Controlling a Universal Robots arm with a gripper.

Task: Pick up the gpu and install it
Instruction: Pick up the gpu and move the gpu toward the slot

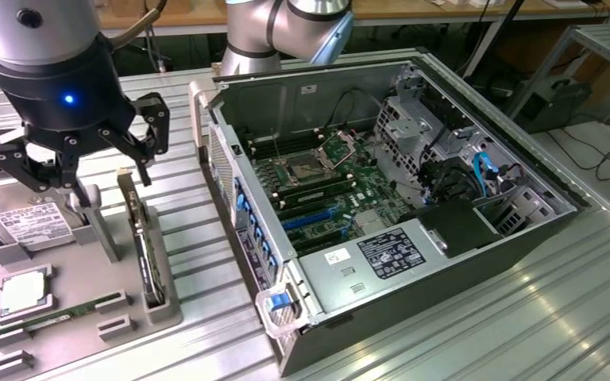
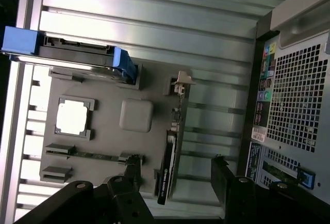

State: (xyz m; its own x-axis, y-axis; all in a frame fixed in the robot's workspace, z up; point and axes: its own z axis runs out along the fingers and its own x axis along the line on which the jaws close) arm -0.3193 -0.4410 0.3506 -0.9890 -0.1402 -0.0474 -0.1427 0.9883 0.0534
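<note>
The gpu [image 1: 142,238] stands on its long edge in a slot of the grey holder tray [image 1: 167,313], its pale end bracket [image 2: 180,81] at one end. In the wrist view the gpu [image 2: 169,162] is a thin dark card seen edge-on. My gripper [image 1: 93,178] hangs open above the tray, over the card's middle part, not touching it. Through the wrist camera the gripper [image 2: 175,175] has one black finger [image 2: 132,170] on each side of the card, well apart from it. Nothing is held.
The tray also carries a silver hard drive [image 1: 28,218], a cpu [image 1: 25,290] and a green memory stick [image 1: 63,315]. The open computer case [image 1: 496,147] lies on the exterior view's right of the tray, with its motherboard [image 1: 321,186] exposed. Ribbed metal table [image 1: 496,317] lies all around.
</note>
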